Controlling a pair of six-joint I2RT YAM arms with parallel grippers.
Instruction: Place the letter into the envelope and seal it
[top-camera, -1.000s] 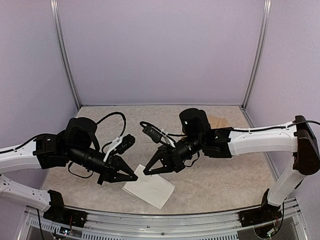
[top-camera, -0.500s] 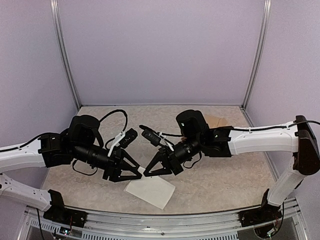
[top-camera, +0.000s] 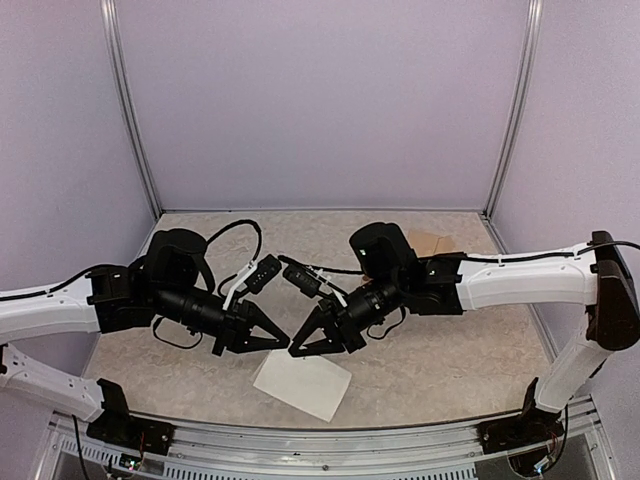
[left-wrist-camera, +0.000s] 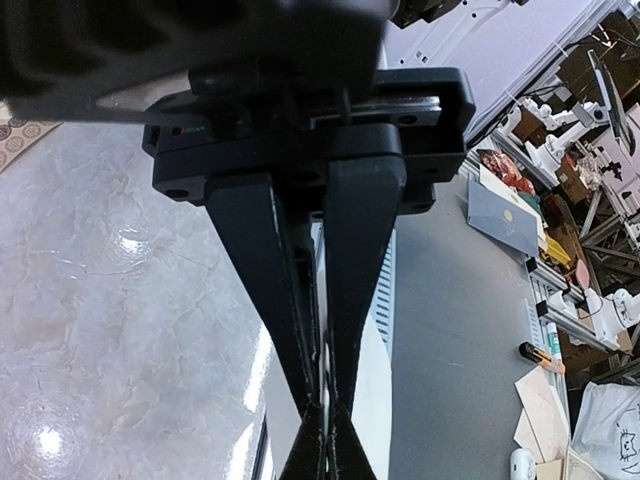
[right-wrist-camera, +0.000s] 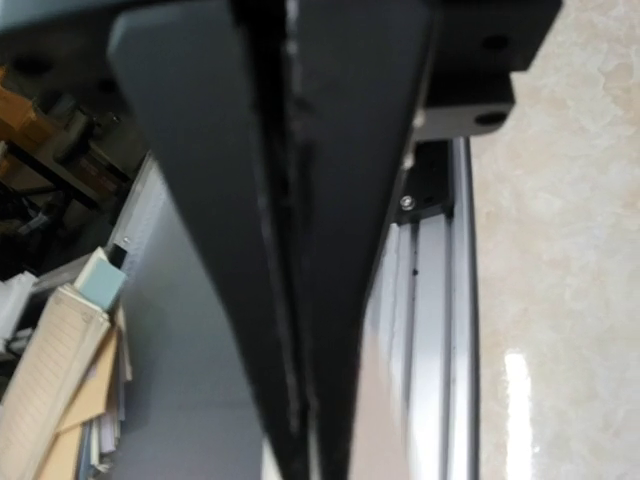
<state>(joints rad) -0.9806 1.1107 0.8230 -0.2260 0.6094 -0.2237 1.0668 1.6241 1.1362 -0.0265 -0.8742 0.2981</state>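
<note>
From where I stand, the pale marble-patterned counter (top-camera: 450, 370) fills the booth. The white-and-black left arm (top-camera: 60, 310) and right arm (top-camera: 520, 280) reach in over it and meet nose to nose near the front.

Just below their tips hangs the letter (top-camera: 302, 385), a thin cream-white rectangular paper sheet. It hangs skewed in the air above the counter, close to the front rail, with its plain face showing as far as I can tell.

A tan flat piece (top-camera: 435, 243), perhaps the envelope, peeks out behind the right arm, well apart from the sheet.

The left end effector (top-camera: 283, 343) has its fingers pressed together, and so does the right end effector (top-camera: 297, 350). The sheet's top edge is pinched at their tips.

I judge the pick-up is already done. What follows would go best if one tip held the sheet while the other spread its fingers and let go gently, without creasing it.
</note>
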